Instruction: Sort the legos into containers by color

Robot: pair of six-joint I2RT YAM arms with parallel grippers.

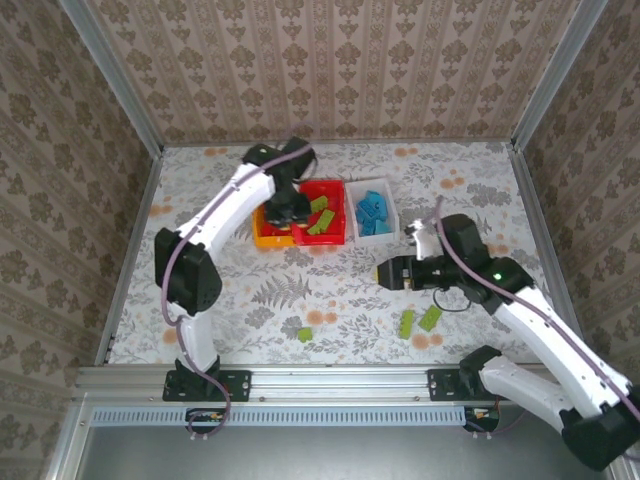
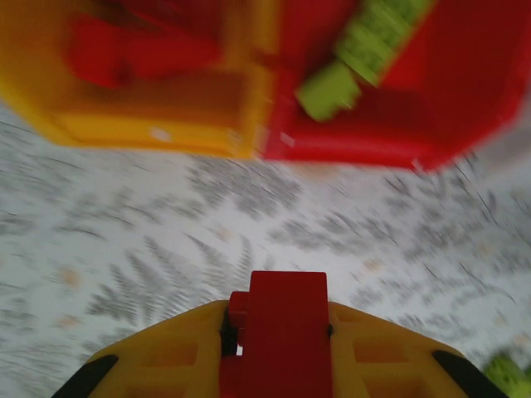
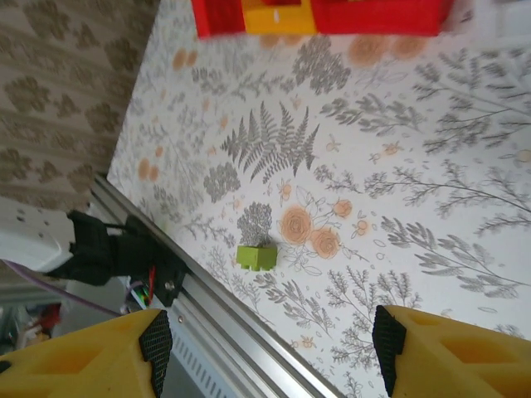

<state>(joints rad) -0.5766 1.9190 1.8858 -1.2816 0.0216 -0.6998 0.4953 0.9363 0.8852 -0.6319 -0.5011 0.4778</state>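
A red brick (image 2: 282, 332) is pinched between the left gripper's (image 1: 287, 212) nearly closed fingers, apparently over the yellow-orange bin (image 1: 268, 239) beside the red bin (image 1: 331, 240); that wrist view is blurred. The right gripper (image 3: 270, 340) stands open and empty, with a lime green brick (image 3: 256, 256) loose on the table nearby.

Boxed in on three sides by wallpapered walls (image 1: 340, 60), beige with a repeating brown damask motif. Framed at the back corners by slanting aluminium posts (image 1: 112, 75). Below, a bench (image 1: 470, 190) surfaced in white, printed with grey ferns and orange roses. Edged along the near side by a slotted aluminium rail (image 1: 330, 381). Lit evenly and softly.
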